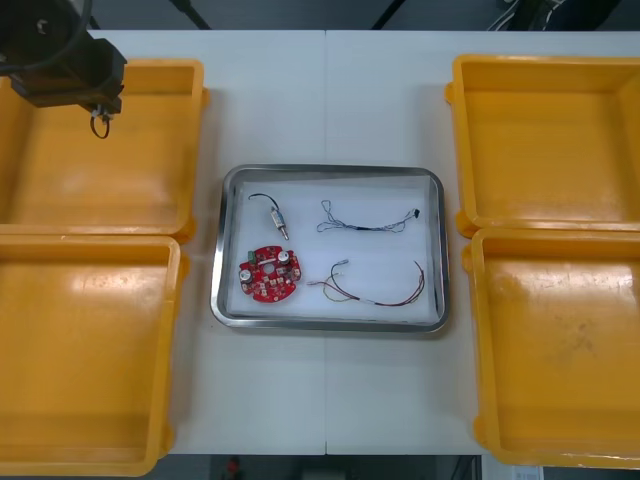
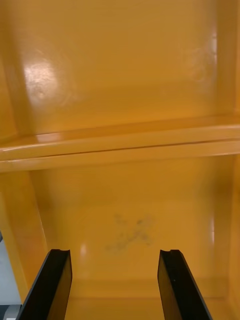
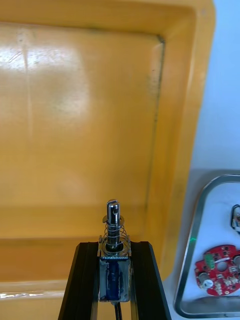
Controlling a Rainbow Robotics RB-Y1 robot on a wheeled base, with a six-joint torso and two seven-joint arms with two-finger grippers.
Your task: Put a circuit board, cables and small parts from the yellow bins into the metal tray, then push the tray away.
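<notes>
The left claw (image 3: 114,249) is clamping a small metal part (image 3: 113,232) between narrowly parted fingers, hanging over the yellow bin (image 3: 75,125) left of the metal tray (image 1: 328,325). I judge that it is carrying the part to the tray. The next move calls for swinging over the tray, beside the circuit board (image 1: 268,272) and cables (image 1: 365,222), and letting go. The right claw (image 2: 114,256) is hanging wide open and empty over a yellow bin (image 2: 130,210) right of the tray. The light counter (image 1: 330,400) is carrying everything.

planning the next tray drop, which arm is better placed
Left. The left end effector is shut on a small metal part above the far left yellow bin, beside the metal tray. The right end effector is open, empty, over a right bin.
</notes>
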